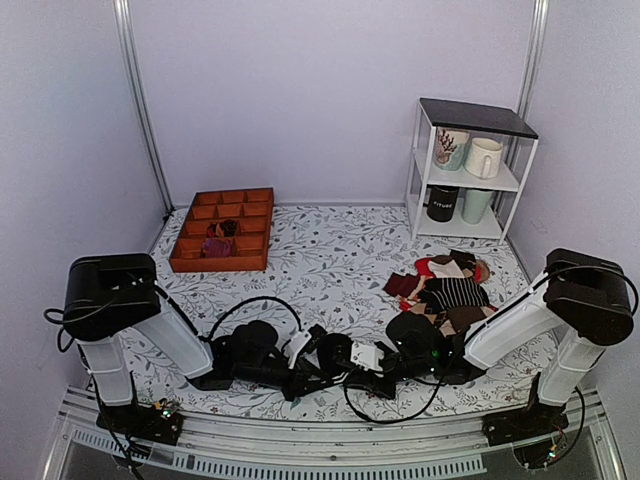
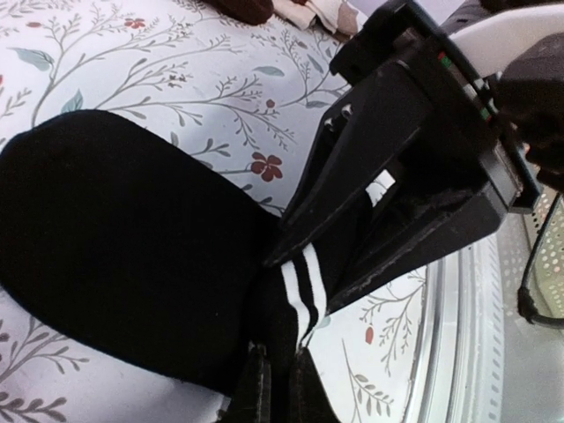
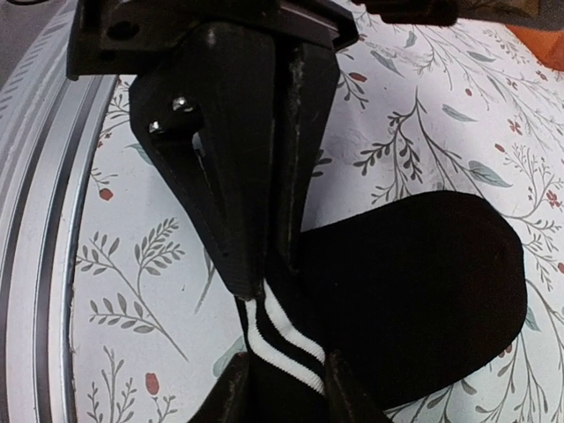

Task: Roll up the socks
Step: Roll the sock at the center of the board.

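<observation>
Black socks [image 2: 132,264] — flat, white-striped cuff bunched.

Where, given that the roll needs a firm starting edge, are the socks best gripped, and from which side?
Grip the socks at the striped cuff: it is narrow and bunched, thin enough to pinch, while the toe end lies broad and flat. Come in from the cuff end, fingers straddling the stripes, beside where the left hand pinches it.
</observation>
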You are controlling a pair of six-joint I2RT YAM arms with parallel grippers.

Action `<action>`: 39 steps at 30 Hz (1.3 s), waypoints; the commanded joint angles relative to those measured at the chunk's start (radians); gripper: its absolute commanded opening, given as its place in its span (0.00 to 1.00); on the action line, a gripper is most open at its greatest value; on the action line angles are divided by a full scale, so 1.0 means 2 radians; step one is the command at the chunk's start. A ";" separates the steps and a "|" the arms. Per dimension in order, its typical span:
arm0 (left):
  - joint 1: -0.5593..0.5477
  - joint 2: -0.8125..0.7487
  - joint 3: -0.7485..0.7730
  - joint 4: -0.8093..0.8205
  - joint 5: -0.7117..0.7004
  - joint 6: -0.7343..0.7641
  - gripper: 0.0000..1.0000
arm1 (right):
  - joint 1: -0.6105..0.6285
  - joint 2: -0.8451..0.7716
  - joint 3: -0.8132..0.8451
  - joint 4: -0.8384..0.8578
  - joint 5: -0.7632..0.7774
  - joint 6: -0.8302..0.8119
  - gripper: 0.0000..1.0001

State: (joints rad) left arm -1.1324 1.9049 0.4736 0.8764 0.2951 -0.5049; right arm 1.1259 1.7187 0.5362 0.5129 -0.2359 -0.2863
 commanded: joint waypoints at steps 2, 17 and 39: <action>0.000 0.065 -0.027 -0.183 0.008 -0.002 0.00 | 0.003 0.004 0.001 -0.009 0.033 0.020 0.40; 0.003 0.072 -0.030 -0.178 0.014 -0.005 0.00 | 0.003 -0.037 -0.013 0.018 -0.037 -0.036 0.46; 0.008 0.070 -0.024 -0.180 0.003 0.001 0.03 | 0.004 0.015 0.014 -0.032 -0.010 -0.005 0.18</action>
State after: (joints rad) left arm -1.1244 1.9125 0.4740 0.8890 0.3141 -0.4976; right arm 1.1275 1.7153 0.5377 0.5083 -0.2527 -0.3492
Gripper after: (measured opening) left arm 0.021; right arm 0.224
